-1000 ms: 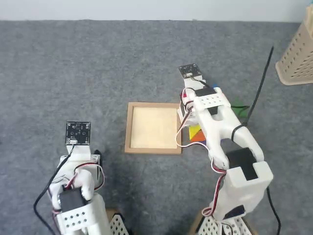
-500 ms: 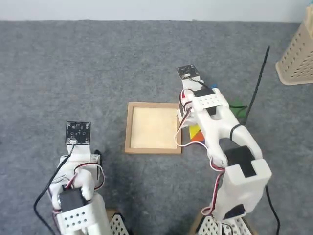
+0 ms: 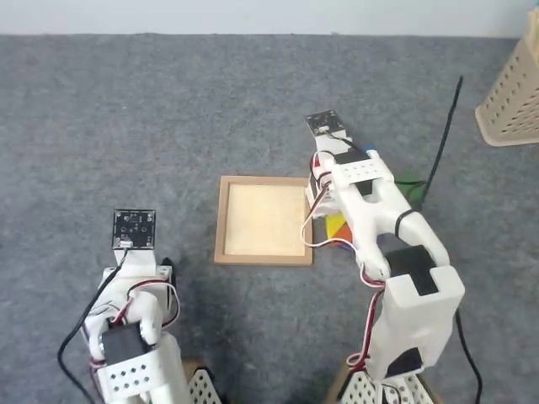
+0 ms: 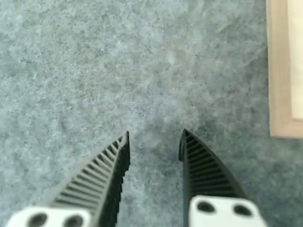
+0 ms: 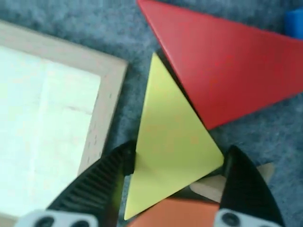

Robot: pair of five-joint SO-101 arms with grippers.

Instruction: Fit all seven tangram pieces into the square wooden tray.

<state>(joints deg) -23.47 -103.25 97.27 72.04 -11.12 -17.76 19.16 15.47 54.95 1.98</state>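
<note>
The jaws of the right gripper (image 5: pixel 181 152) stand wide apart over the grey carpet (image 5: pixel 118 28), one on each side of the yellow triangle (image 5: pixel 170 142), which lies flat between them. One finger (image 5: pixel 116 172) touches the triangle's edge on the tray side, and the other sits just beside the opposite corner. The jaws of the left gripper (image 4: pixel 155 137) are partly open with nothing but carpet between them. That arm sits folded at the near edge of the table, well apart from the pieces. Close under the right gripper an orange piece (image 5: pixel 175 213) touches the yellow triangle's near edge. A sliver of pale wood (image 5: pixel 213 187) shows beside it, too little to tell its shape. On the far side of the yellow triangle a larger red triangle (image 5: pixel 222 71) lies along its edge, touching or nearly so. Beyond the red one the corner of a blue piece (image 5: pixel 293 21) shows. The square wooden tray (image 3: pixel 221 219) lies flat just beside the yellow triangle, with a narrow strip of carpet between its rim and the piece, and its pale floor is bare. Farther out, past the right arm, a green piece (image 3: pixel 410 187) lies on the carpet beside a black cable (image 3: pixel 445 135). A cream slotted basket (image 3: pixel 509 93) stands at the far corner.
</note>
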